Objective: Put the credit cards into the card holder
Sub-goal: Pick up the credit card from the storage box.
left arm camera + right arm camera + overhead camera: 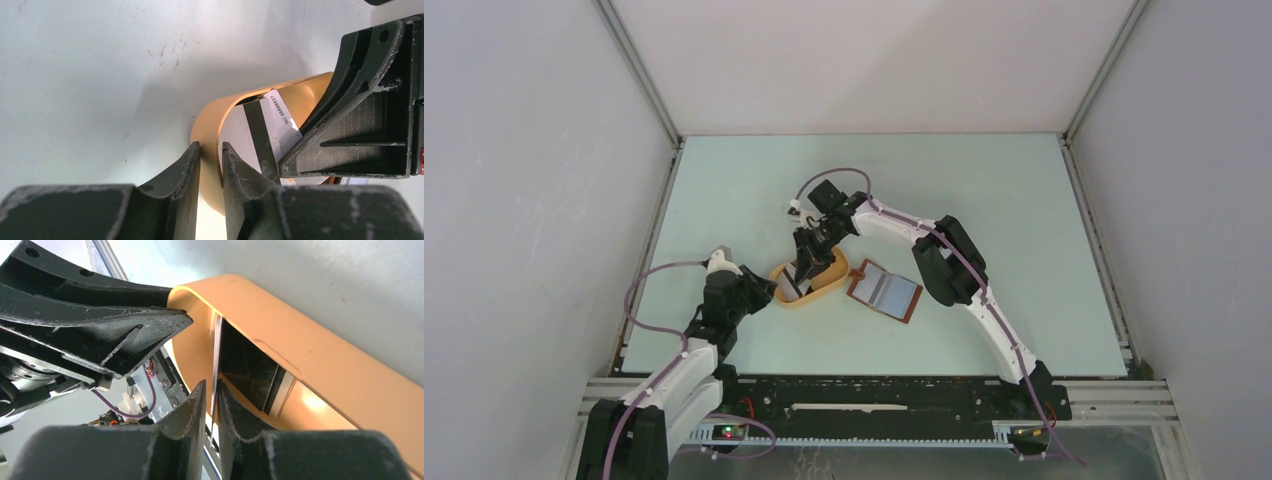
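An orange-yellow oval tray (832,287) sits left of the card holder (885,291), which lies open and flat with its pale inside up. My left gripper (767,291) is shut on the tray's left wall (212,117). My right gripper (807,266) reaches down into the tray and is shut on a credit card, seen edge-on (216,350) between its fingers. In the left wrist view that card (272,117) is white with a dark stripe, tilted up against the tray wall. A second, dark card (250,371) lies on the tray floor.
The right arm's elbow (944,262) hangs just right of the card holder. The two grippers are close together over the tray; my left gripper's fingers (115,335) show in the right wrist view. Grey walls enclose the pale table (984,190) on three sides.
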`<state>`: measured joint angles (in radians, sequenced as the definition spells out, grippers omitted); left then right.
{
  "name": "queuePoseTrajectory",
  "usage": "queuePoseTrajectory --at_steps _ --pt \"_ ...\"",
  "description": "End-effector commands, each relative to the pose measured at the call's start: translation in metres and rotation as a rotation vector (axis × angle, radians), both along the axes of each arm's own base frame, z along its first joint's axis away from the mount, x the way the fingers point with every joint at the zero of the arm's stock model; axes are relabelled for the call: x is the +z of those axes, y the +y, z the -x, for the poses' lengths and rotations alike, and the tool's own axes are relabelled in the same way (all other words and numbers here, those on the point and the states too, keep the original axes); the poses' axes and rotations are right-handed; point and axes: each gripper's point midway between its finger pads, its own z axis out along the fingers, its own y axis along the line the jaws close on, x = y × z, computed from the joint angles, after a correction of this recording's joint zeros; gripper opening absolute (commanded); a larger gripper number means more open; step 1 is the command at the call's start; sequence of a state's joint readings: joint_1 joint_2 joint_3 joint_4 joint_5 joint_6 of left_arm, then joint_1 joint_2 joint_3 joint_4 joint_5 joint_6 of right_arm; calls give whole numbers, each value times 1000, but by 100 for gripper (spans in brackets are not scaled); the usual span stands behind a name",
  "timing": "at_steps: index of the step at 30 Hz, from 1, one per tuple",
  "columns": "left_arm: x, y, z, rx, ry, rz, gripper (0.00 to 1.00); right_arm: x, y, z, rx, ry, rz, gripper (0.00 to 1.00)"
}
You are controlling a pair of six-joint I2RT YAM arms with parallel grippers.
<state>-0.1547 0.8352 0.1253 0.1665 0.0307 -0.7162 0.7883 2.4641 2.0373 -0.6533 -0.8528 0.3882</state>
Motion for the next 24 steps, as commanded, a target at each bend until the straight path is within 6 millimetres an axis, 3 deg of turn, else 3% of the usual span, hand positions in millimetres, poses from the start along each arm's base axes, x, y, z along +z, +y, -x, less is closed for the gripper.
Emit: queuePoseTrajectory --at_steps 1,11,24 --pt "14 0 -7 -2 -34 -7 26 38 -2 -10 -9 -74 -59 20" --pt "13 1 -7 2 -34 -9 26 37 -6 -13 -12 -67 -65 25" --pt "14 2 -7 8 -36 -12 26 40 -21 -25 -34 -133 -37 6"
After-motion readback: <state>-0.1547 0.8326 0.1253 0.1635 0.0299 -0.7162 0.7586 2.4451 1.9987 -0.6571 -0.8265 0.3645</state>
